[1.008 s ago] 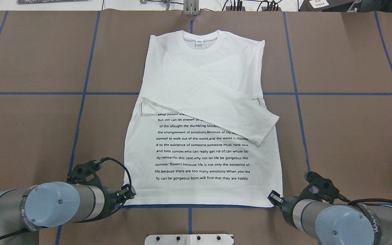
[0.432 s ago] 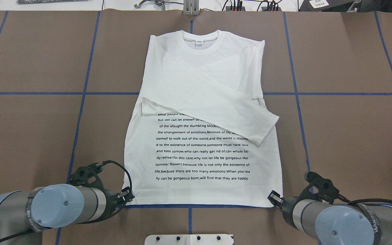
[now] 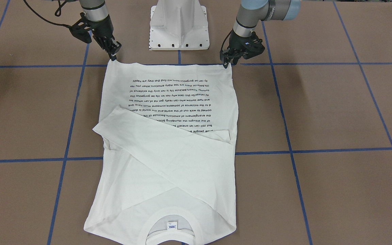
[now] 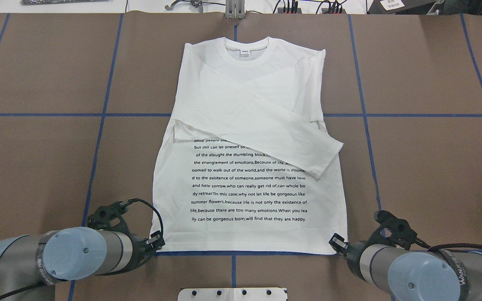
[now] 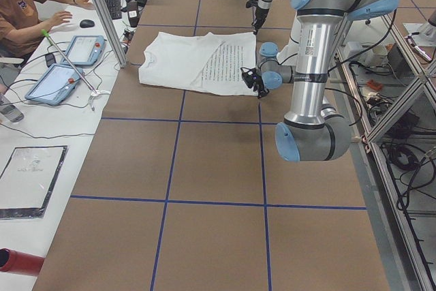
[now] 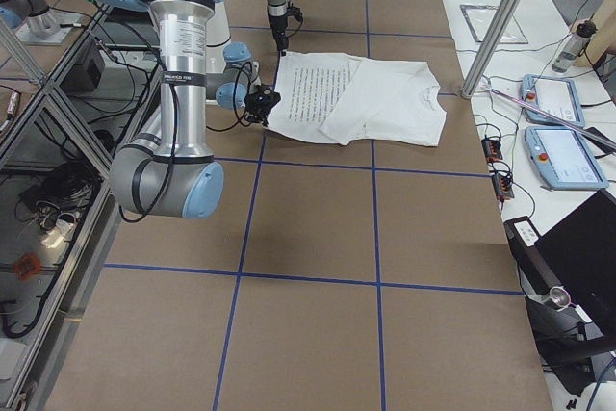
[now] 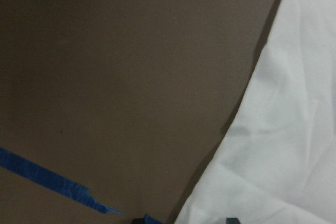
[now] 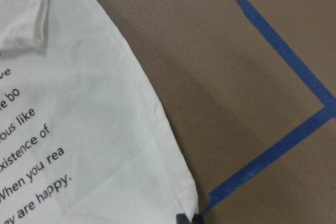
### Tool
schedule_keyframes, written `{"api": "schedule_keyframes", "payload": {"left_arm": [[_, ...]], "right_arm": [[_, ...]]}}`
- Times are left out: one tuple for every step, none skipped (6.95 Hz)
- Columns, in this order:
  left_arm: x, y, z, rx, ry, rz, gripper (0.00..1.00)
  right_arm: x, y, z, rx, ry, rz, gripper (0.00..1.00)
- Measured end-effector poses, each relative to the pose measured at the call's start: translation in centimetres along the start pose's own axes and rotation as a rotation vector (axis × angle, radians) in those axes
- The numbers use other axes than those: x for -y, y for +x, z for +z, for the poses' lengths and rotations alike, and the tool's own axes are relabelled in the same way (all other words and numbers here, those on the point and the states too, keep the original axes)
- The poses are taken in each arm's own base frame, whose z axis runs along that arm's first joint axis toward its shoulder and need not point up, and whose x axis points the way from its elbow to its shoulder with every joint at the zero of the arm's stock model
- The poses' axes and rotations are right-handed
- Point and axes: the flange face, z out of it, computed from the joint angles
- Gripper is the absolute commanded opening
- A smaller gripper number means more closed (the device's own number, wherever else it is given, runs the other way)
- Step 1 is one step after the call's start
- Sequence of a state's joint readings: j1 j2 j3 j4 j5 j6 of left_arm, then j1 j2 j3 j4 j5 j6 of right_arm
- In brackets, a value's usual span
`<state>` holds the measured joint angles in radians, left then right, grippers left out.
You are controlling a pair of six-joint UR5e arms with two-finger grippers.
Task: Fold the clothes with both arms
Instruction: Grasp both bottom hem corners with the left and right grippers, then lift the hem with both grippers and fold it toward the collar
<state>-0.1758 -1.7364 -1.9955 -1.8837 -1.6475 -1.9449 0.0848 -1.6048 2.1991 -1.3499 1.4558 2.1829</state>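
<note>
While shirt (image 4: 249, 104) lies flat on bench (image 4: 36, 159), sleeves crossed, left tool (image 4: 159, 242) at hem corner, jaws apart; right tool (image 4: 334, 242) at opposite corner, state unclear

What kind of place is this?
Probably a robotics lab: a left arm and right arm stand at a T-shirt on a blue-taped table, with teach pendants on a side desk.

White long-sleeved T-shirt (image 4: 224, 96): black print block (image 4: 249, 186) on the hem half, top lines part-covered by a sleeve. Legible e.g. "summer flowers,because life is not only the existence of" & last line "lly can be gorgeous born,will find that they are happy." Small neck label (image 4: 245, 52): too small to read. Black band (image 4: 466, 267) on silver-grey tubular right arm (image 4: 375, 257): approx. "WANJEE…", rest unclear.
</note>
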Motion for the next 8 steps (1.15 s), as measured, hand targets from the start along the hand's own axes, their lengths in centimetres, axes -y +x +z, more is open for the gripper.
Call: {"api": "schedule_keyframes", "payload": {"left_arm": [[0.0, 0.0, 0.0, 0.000, 0.000, 0.001, 0.00], [0.0, 0.1, -0.1, -0.002, 0.000, 0.003, 0.00], [0.1, 0.3, -0.6, -0.012, -0.001, 0.004, 0.00], [0.1, 0.6, -1.5, -0.030, -0.005, 0.003, 0.00], [0.0, 0.8, -2.8, -0.049, -0.011, 0.003, 0.00], [-0.4, 1.0, -4.1, -0.061, -0.019, 0.002, 0.00], [-1.3, 1.2, -5.8, -0.065, -0.031, -0.004, 0.00], [-2.7, 1.1, -7.6, -0.062, -0.053, -0.016, 0.00]], "right_arm": [[0.0, 0.0, 0.0, 0.001, 0.000, 0.000, 0.00], [0.1, 0.0, -0.1, 0.001, 0.000, 0.001, 0.00], [0.1, 0.0, 0.0, 0.000, 0.001, 0.002, 0.00], [0.1, 0.0, -0.1, 0.001, 0.001, 0.002, 0.00], [0.1, -0.1, -0.2, 0.004, 0.000, 0.003, 0.00], [0.2, -0.2, -0.7, 0.011, -0.005, 0.003, 0.00], [-0.2, -0.4, -1.6, 0.023, -0.020, -0.001, 0.00], [-1.2, -0.3, -2.6, 0.032, -0.046, -0.013, 0.00]]}}
